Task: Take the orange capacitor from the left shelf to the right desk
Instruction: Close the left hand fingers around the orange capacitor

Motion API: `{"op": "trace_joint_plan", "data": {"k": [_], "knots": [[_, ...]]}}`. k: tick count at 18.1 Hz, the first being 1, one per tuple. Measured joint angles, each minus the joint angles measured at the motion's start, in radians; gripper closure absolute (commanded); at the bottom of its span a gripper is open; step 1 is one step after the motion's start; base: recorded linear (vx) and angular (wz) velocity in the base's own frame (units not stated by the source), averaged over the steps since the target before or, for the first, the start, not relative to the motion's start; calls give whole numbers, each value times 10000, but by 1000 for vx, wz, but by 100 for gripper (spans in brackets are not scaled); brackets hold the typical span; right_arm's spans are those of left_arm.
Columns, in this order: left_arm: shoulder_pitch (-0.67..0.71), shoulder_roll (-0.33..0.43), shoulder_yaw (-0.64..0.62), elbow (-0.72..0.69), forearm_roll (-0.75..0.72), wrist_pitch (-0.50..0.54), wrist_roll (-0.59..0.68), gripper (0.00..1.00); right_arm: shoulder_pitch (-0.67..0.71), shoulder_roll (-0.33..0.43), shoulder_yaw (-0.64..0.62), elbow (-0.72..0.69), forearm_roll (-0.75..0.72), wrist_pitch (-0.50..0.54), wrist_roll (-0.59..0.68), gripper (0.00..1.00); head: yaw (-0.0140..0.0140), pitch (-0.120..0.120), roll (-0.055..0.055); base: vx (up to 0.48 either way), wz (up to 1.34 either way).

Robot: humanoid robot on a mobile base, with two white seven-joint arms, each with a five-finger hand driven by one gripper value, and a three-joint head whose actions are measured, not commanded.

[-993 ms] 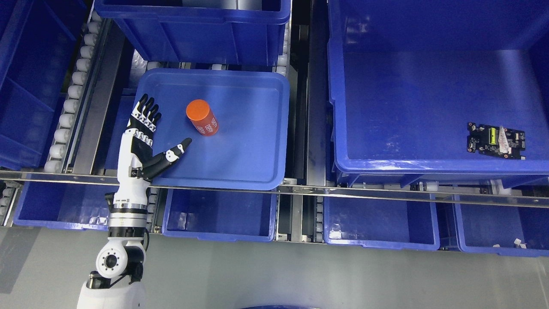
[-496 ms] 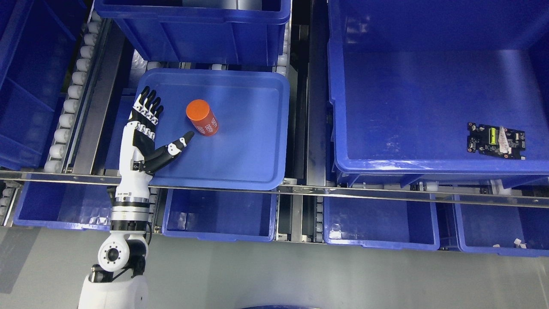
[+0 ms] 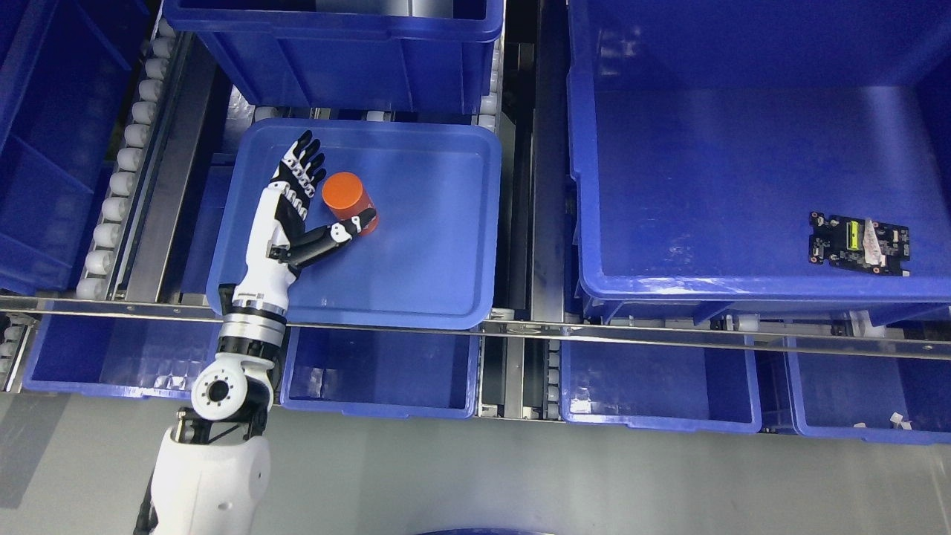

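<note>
Warehouse: blue bins (image 3: 334, 52) on roller shelving (image 3: 119, 186).

White-shelled left arm (image 3: 223, 446) with black round elbow joint, silver and black wrist rings, left hand (image 3: 293, 212) of black fingers with white knuckle segments

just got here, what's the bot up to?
The robot's left hand is reaching for the orange cylindrical capacitor standing in the shallow blue plastic tray on the shelf. Its fingers are spread beside the capacitor, thumb crossing its near side; no closed grasp yet. The right arm is out of view.
</note>
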Motion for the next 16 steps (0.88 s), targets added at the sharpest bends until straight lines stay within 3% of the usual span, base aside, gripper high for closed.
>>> {"op": "trace_joint_plan", "data": {"k": [6, 13, 16], "knots": [[-664, 35, -432, 361, -262, 610, -9, 4, 0, 0, 0, 0, 0, -2, 0, 0, 0, 0, 0, 0, 0], [-822, 92, -743, 637, -361, 671, -547, 34, 0, 0, 0, 0, 0, -35, 0, 0, 0, 0, 0, 0, 0], [-830, 97, -750, 703, -380, 680, -692, 51, 0, 0, 0, 0, 0, -18, 0, 0, 0, 0, 0, 0, 0]]}}
